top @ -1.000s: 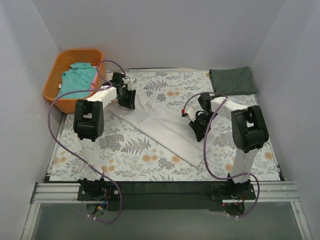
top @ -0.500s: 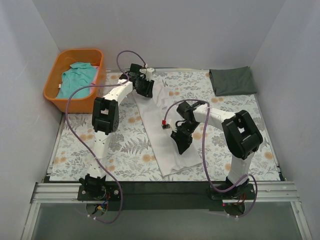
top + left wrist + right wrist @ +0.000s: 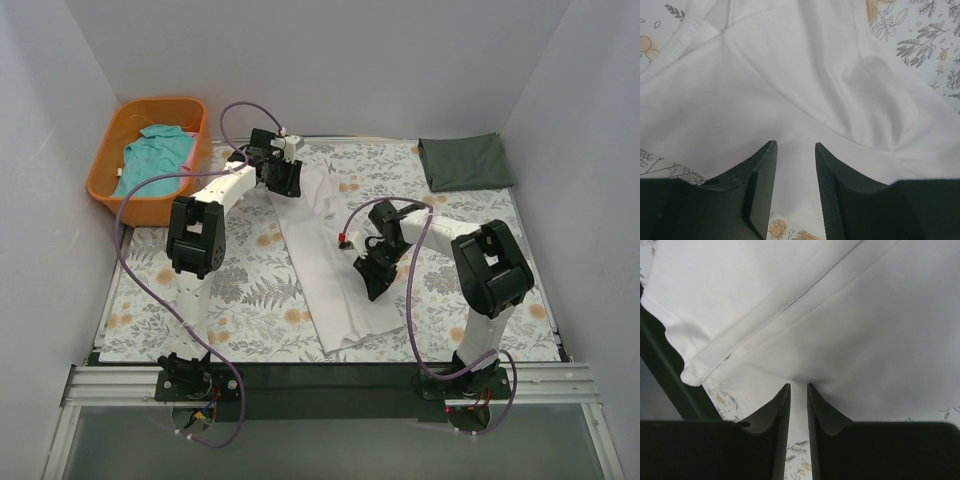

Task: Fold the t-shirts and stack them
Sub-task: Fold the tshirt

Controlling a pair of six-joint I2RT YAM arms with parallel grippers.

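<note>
The white t-shirt (image 3: 322, 275) lies as a long folded strip down the middle of the floral covering. It fills the left wrist view (image 3: 790, 75) and the right wrist view (image 3: 850, 315). My left gripper (image 3: 285, 180) is at the strip's far end. Its jaws (image 3: 794, 146) stand apart over flat cloth, pinching nothing. My right gripper (image 3: 372, 278) is on the strip's right edge near the front. Its narrow jaws (image 3: 798, 386) are part open over the white cloth. The dark grey-green t-shirt (image 3: 465, 162) lies folded at the back right. The teal t-shirt (image 3: 160, 150) sits in the basket.
An orange basket (image 3: 105, 190) stands at the back left, off the covering's corner. The floral table covering (image 3: 240, 295) shows on both sides of the white strip. White walls close in the left, right and back. A dark rail runs along the near edge (image 3: 320, 385).
A second ago the white shirt lay diagonally. Both grippers swung it to run almost front to back. In the last half second the left arm shifted slightly left and the right gripper slightly right.
</note>
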